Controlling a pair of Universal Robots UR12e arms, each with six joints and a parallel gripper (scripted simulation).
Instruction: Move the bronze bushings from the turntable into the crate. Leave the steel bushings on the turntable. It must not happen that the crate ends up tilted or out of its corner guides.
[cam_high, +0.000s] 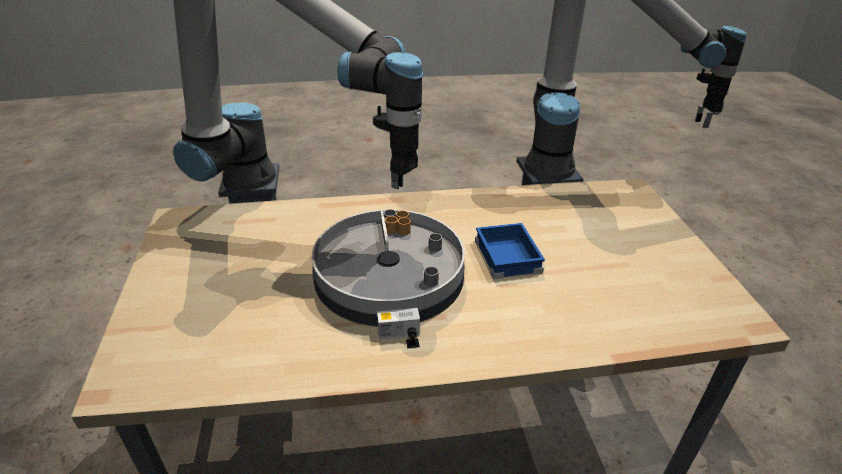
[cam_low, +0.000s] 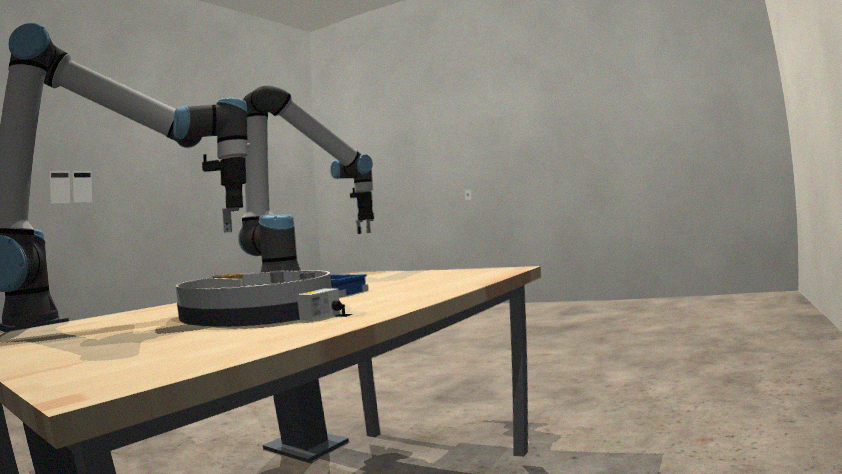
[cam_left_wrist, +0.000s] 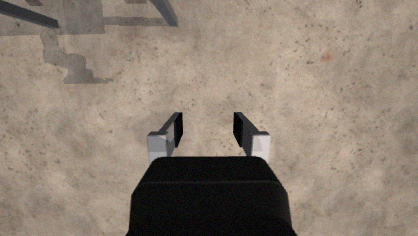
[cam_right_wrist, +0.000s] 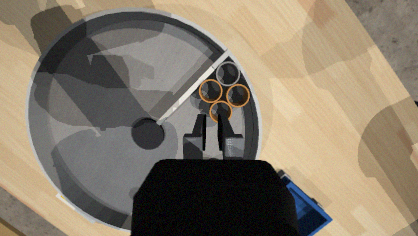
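Note:
Three bronze bushings (cam_high: 391, 227) (cam_high: 404, 228) (cam_right_wrist: 210, 102) stand clustered on the turntable (cam_high: 353, 305) (cam_low: 235, 296), by its divider. A steel bushing (cam_high: 390, 212) (cam_right_wrist: 228, 85) stands behind them at the wall. Two more steel bushings (cam_high: 435, 243) (cam_high: 431, 277) stand apart on the disc's crate side. The blue crate (cam_high: 521, 269) (cam_low: 347, 285) is empty and sits level in its corner guides. My right gripper (cam_high: 397, 183) (cam_low: 227, 228) (cam_right_wrist: 211, 125) hangs high above the turntable, partly open, with nothing between its fingers. My left gripper (cam_high: 702, 121) (cam_low: 363, 228) (cam_left_wrist: 208, 122) is wide open and empty beyond the table.
A white divider (cam_high: 384, 229) (cam_right_wrist: 192, 86) runs from the dark hub (cam_high: 388, 258) (cam_right_wrist: 148, 133) to the raised wall. A grey box (cam_high: 398, 325) (cam_low: 315, 304) with a black knob stands at the turntable's front. Floor shows under my left gripper.

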